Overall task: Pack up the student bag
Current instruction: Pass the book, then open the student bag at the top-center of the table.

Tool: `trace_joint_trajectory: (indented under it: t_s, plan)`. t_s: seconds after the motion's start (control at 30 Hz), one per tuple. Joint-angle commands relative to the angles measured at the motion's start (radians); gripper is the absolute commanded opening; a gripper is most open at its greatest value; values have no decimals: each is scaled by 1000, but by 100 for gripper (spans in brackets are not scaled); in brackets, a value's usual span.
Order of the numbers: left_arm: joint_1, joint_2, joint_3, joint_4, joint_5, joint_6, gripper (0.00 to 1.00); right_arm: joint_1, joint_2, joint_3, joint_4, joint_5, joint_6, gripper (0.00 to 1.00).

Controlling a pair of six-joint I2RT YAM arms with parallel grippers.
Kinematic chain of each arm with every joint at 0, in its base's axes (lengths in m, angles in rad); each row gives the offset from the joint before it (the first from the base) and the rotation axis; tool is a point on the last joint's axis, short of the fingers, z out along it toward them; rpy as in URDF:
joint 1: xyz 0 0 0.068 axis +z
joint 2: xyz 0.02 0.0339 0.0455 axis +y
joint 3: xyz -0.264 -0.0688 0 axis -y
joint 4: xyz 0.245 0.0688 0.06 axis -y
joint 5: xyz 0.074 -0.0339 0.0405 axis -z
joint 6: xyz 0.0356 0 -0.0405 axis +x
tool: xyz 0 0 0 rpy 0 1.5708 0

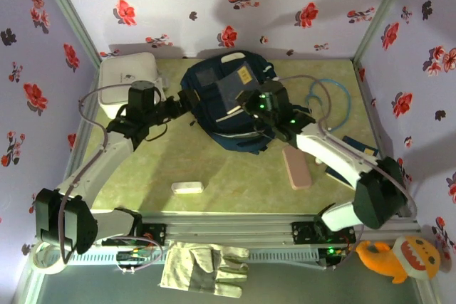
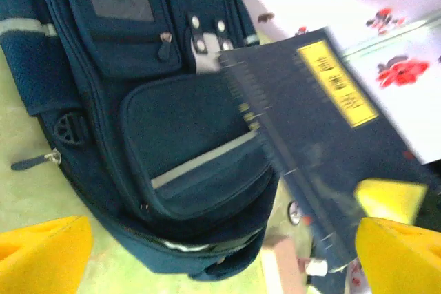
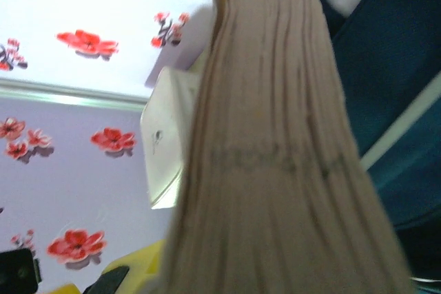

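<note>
The left claw [image 1: 187, 107] is spread wide, its yellow fingers [image 2: 41, 256] at either side of the wrist view with nothing between them. The bag [image 1: 199, 83] lies straight below and ahead of it, and the claw hangs at the bag's left flank; whether it touches the fabric I cannot tell.

The right claw [image 1: 253, 99] is clamped on a dark blue book [image 1: 231, 90] with a yellow label, held tilted over the middle of the bag. In the right wrist view the book's page edges run up the frame, with navy fabric to the right.

The bag rests on its back at the far middle of the table [image 1: 142, 176], front face up. Its long axis runs from far to near, skewed a little. The top end points to the back wall and slightly left. The bottom end, with the striped front pocket, points toward the arms and slightly right.

A white box [image 1: 128, 72] sits just left of the bag at the far left corner.
</note>
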Motion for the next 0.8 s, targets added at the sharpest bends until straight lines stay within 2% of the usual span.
trace_joint_trajectory:
  t_s: [0.0, 0.23, 0.4, 0.53, 0.77]
  plan:
    - [-55, 27, 54, -108, -39, 245, 100, -57, -93, -20, -159, 68, -112, 8]
    - [-193, 211, 200, -103, -94, 435, 100, -184, -209, -43, -312, 80, -228, 8]
    - [-302, 399, 398, -228, -187, 609, 99, -293, -259, -67, -356, 61, -268, 8]
    - [-376, 552, 549, -309, -276, 761, 98, -331, -286, -79, -385, 85, -305, 8]
    - [-419, 816, 815, -441, -328, 868, 84, -356, -300, -96, -409, 96, -319, 8]
